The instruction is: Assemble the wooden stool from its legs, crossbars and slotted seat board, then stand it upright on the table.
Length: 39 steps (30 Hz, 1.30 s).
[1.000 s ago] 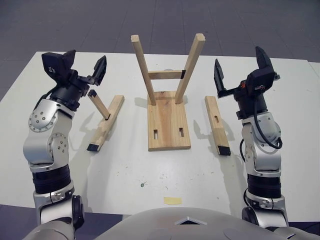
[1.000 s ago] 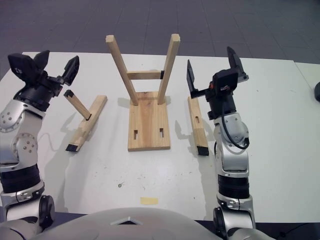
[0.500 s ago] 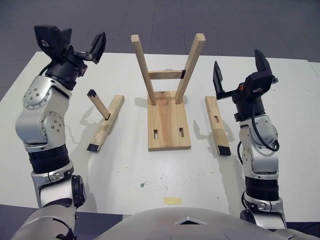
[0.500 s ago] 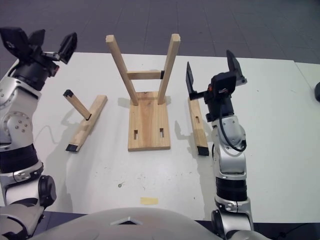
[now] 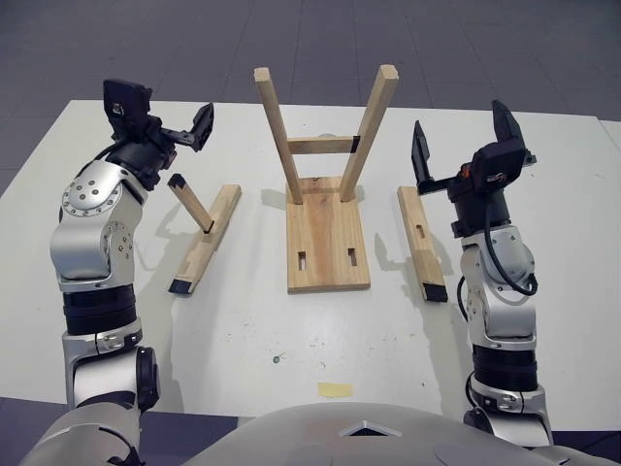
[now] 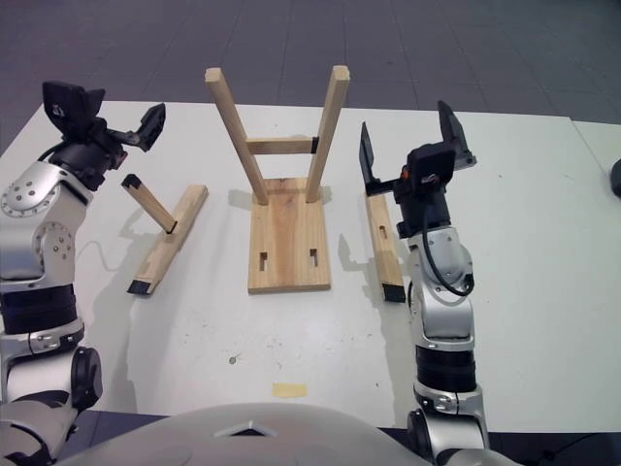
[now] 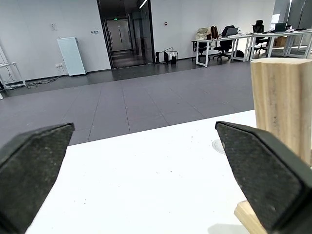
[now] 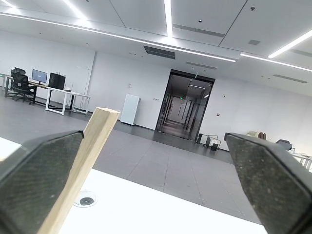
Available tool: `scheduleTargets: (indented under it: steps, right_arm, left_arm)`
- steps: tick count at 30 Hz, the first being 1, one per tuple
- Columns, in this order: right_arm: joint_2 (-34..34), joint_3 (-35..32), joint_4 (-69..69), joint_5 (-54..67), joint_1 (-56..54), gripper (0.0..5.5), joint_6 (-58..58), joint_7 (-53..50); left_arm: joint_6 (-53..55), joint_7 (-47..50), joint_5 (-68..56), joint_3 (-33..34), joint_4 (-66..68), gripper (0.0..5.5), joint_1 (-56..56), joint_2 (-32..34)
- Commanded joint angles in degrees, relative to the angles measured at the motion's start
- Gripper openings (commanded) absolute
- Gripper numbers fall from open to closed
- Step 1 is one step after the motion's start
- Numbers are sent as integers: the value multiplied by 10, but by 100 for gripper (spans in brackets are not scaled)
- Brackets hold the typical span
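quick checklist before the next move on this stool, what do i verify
1. left gripper open, empty: ok
2. right gripper open, empty: ok
3. seat board flat, mounted legs upright in it: ok
4. near slots free: ok
5. all four legs fitted: not ok; left leg with its crossbar and right leg lie loose beside the board
6. mounted joints tight: cannot tell

No readable text, number or brand. Small green lit sign (image 8: 181,97) above the doorway (image 8: 187,114) in the room behind: too small to read. Yellowish slip (image 5: 336,389) on the worktop (image 5: 243,330): no print visible.
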Motion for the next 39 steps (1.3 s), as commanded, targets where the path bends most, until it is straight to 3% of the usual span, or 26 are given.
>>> scheduleTargets:
  steps: [1,7,16,22,32,39]
  right_arm:
    - [0,1,-9,0,-5,540,1,0]
    - [1,-1,-15,4,-11,540,4,1]
    - [6,2,-11,4,-7,540,7,-1]
    - [6,0,-18,3,0,540,11,-2]
    - [9,5,-22,5,4,540,13,-1]
    - [13,3,-37,-2,27,540,9,-10]
  left_arm:
    - [-1,2,7,6,11,537,-16,4]
    - [-21,17,-7,39,17,537,-52,-6]
    - [-53,0,82,-74,141,537,52,-32]
    - [-70,-6,89,-72,164,537,35,-34]
    - [12,8,44,-15,-8,537,-12,-5]
    - [167,11,21,17,-146,537,-2,53]
